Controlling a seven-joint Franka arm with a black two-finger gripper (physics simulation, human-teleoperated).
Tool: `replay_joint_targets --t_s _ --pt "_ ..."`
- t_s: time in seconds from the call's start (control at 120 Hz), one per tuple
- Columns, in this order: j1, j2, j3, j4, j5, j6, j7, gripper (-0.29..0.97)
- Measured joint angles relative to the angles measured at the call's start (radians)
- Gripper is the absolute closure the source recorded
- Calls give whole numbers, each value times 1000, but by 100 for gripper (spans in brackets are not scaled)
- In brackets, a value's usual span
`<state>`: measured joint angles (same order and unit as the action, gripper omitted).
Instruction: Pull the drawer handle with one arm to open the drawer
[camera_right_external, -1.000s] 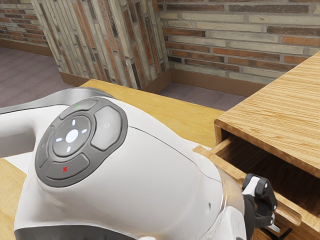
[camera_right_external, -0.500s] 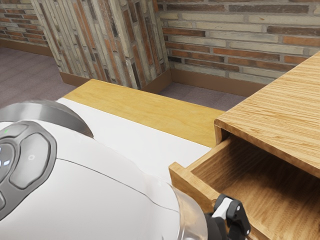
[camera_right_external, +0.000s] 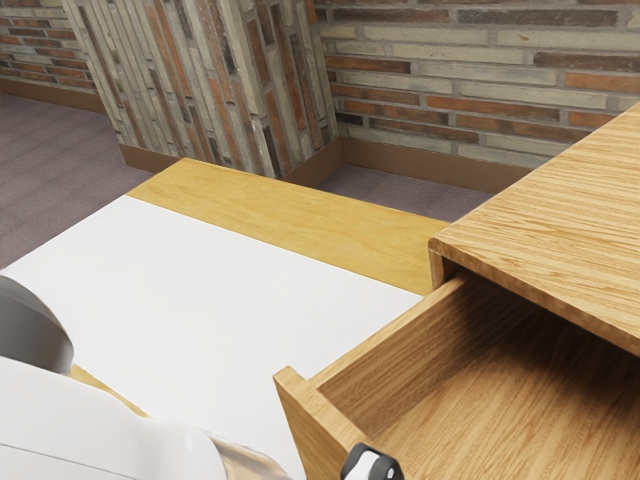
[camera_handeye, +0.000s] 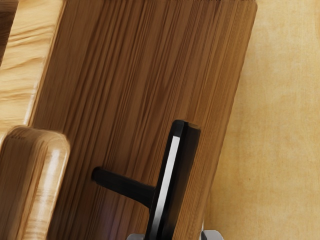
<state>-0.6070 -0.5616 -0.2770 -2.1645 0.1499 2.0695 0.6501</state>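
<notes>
Drawer (camera_right_external: 400, 360): drawn much farther out of cabinet (camera_right_external: 560, 210) than a second ago; opening judged nearly done. Gripper (camera_right_external: 372, 466) by handle (camera_handeye: 172, 180); whether it grips: cannot tell.

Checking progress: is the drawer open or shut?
Open: the drawer juts well out from the cabinet, its inside exposed.

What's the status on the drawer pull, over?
Gripper at drawer front, grip unreadable. Drawer well open. Black handle under hand. Nothing seen blocking.
</notes>
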Motion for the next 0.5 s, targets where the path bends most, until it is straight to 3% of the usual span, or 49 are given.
replay_joint_targets --t_s 0.283,0.5 --pt "56 -36 -55 -19 -61 -14 9 47" --pt "70 -61 -66 -24 -88 -32 17 54"
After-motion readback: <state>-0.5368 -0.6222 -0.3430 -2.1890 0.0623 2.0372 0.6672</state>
